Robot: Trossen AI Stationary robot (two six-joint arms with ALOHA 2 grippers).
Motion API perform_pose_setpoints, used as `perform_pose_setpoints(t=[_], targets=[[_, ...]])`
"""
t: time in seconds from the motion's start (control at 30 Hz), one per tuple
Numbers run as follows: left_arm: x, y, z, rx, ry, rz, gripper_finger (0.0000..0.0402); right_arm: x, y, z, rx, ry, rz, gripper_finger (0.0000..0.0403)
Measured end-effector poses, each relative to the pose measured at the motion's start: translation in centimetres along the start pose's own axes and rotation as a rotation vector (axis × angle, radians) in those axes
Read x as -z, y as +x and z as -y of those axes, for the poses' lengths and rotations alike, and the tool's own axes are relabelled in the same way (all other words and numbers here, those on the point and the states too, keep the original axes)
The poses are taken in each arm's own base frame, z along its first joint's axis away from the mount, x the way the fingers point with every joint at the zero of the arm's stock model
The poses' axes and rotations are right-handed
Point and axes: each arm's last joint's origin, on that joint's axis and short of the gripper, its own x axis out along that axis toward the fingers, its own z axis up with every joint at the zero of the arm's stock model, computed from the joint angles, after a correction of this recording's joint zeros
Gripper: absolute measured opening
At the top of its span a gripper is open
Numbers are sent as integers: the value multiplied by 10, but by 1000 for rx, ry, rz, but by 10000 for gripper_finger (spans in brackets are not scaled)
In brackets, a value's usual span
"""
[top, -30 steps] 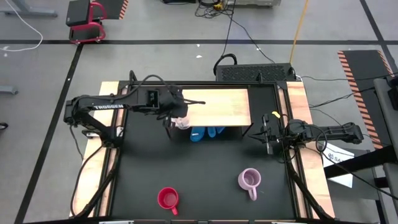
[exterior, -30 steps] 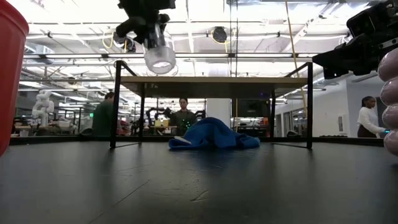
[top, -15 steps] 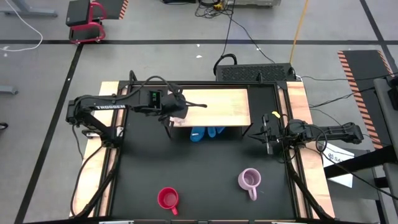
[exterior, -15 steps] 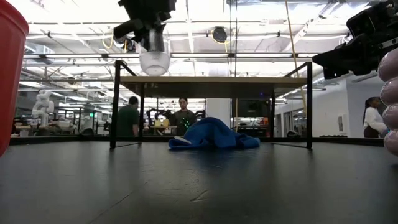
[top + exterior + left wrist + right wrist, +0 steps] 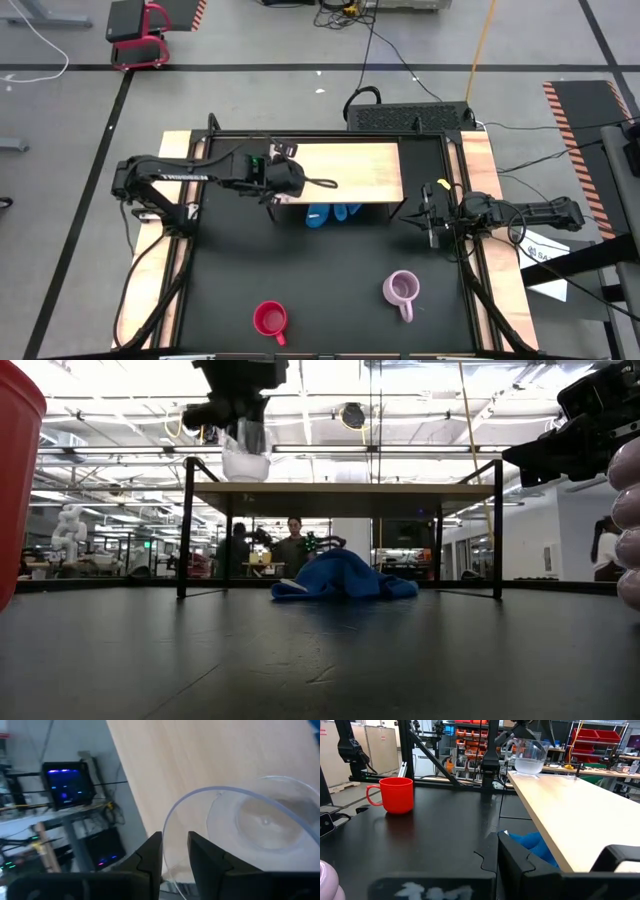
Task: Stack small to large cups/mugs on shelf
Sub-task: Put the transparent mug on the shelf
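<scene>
A small clear glass cup [image 5: 245, 460] hangs in my left gripper [image 5: 283, 180] just above the left near corner of the shelf's wooden top [image 5: 350, 170]. The right wrist view shows the cup [image 5: 529, 756] with its mouth up, slightly tilted. The red mug [image 5: 269, 319] stands on the black tabletop near the front edge. The lilac mug [image 5: 401, 289] stands to its right, handle toward the near edge. My right gripper [image 5: 428, 215] waits shut at the table's right side, pointing level toward the shelf. My left gripper holds the glass cup by its rim [image 5: 166, 825], one finger inside the cup and one outside. The fingers [image 5: 150, 855] come slanting down from the table's left side. The cup hangs below them, tilted; I cannot tell whether its base touches the shelf top.
A crumpled blue cloth [image 5: 330, 213] lies on the tabletop under the shelf's near edge. The shelf stands on black legs [image 5: 187, 525]. Bare black tabletop lies between the shelf and the two mugs. People stand in the room beyond the table.
My left gripper has dropped a little lower near the shelf's left near corner, and has rolled. The glass cup, earlier tipped toward the near edge, now hangs more upright with its mouth up.
</scene>
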Motion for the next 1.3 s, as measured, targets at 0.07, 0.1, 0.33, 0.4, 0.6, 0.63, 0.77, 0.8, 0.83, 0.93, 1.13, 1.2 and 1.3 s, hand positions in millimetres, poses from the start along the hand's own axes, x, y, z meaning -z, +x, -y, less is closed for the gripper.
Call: perform_pose_setpoints(t=[0.07, 0.1, 0.33, 0.4, 0.6, 0.63, 0.77, 0.8, 0.83, 0.93, 1.13, 1.2, 1.3], targets=[[-4, 3, 3, -5, 7, -6, 92, 0, 0, 0, 0, 0, 0, 0], [-6, 4, 4, -5, 12, -10, 92, 0, 0, 0, 0, 1, 0, 0], [-5, 3, 4, -21, -6, -25, 93, 0, 0, 0, 0, 1, -1, 0], [-4, 2, 3, -26, -26, -23, 93, 0, 0, 0, 0, 1, -2, 0], [-6, 0, 5, -35, -37, -20, 93, 0, 0, 0, 0, 1, -2, 0], [-6, 0, 5, -38, -40, -21, 93, 0, 0, 0, 0, 1, -2, 0], [-6, 0, 5, -41, -64, -22, 93, 0, 0, 0, 0, 1, -2, 0], [-6, 0, 5, -41, -70, -22, 93, 0, 0, 0, 0, 1, -2, 0], [-5, -1, 5, -42, -78, -21, 93, 0, 0, 0, 0, 2, -2, 0], [-4, -3, 4, -23, -109, 7, 93, 0, 0, 0, 0, 2, -2, 0], [-2, -7, 2, -12, -153, 32, 93, 0, 0, 0, -1, 2, -3, 0], [-1, -8, 1, -15, -167, 36, 93, 0, 0, 0, -1, 2, -4, 0], [0, -8, -1, -18, -188, 43, 93, 1, 1, 0, -2, 2, -9, 0]])
